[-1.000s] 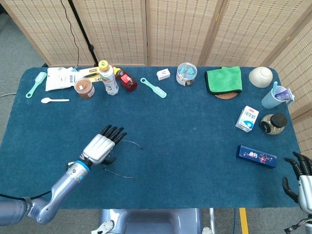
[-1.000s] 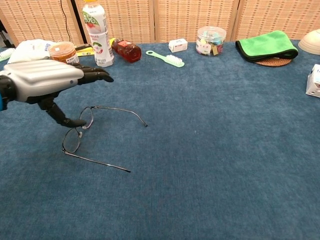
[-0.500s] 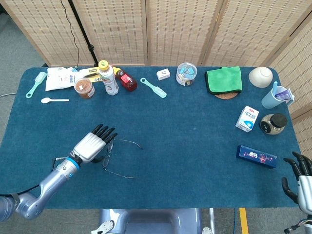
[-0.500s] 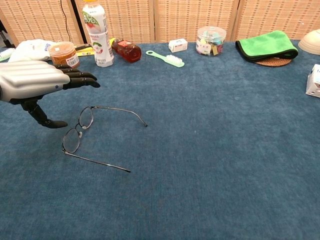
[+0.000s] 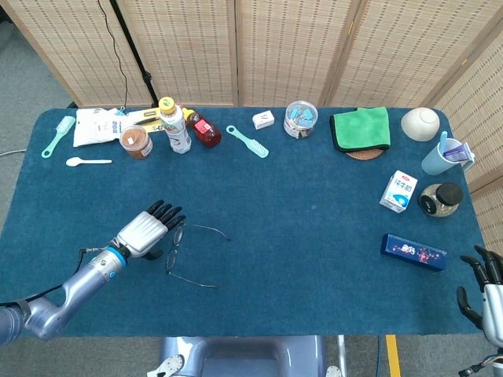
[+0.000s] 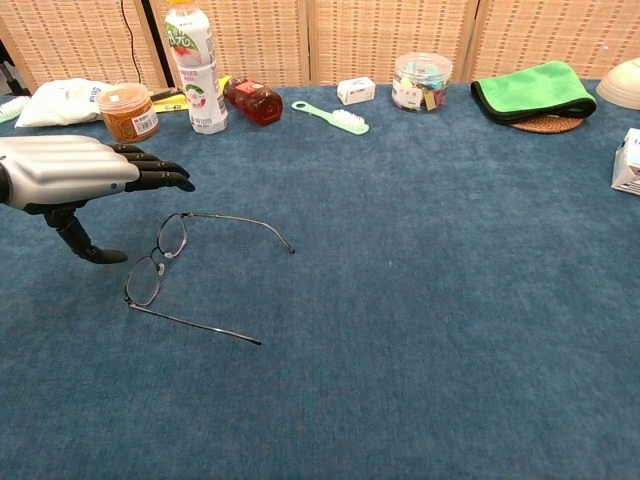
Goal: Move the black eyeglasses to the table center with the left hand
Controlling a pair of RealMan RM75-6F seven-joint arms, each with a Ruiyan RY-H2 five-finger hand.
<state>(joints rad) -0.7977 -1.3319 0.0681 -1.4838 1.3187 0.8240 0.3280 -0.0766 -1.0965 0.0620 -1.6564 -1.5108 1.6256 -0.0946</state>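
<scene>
The black thin-framed eyeglasses point(image 5: 185, 253) point(image 6: 172, 262) lie on the blue table with both temples unfolded, in the front left part. My left hand point(image 5: 146, 232) point(image 6: 75, 178) hovers just left of the lenses, fingers stretched out and thumb pointing down, holding nothing and apart from the frame. My right hand point(image 5: 487, 287) shows at the bottom right corner of the head view, off the table's front right edge, fingers loosely apart and empty.
Along the back edge stand a bottle point(image 5: 174, 126), an orange-lidded jar point(image 5: 136, 143), a red bottle point(image 5: 205, 130), a green brush point(image 5: 247, 141), a clip jar point(image 5: 300, 118) and a green cloth point(image 5: 361, 128). A milk carton point(image 5: 398, 191) and blue box point(image 5: 414, 252) lie right.
My left hand has drawn back to the left, off the eyeglasses, which it hovered above a second ago. The eyeglasses stay where they were.
</scene>
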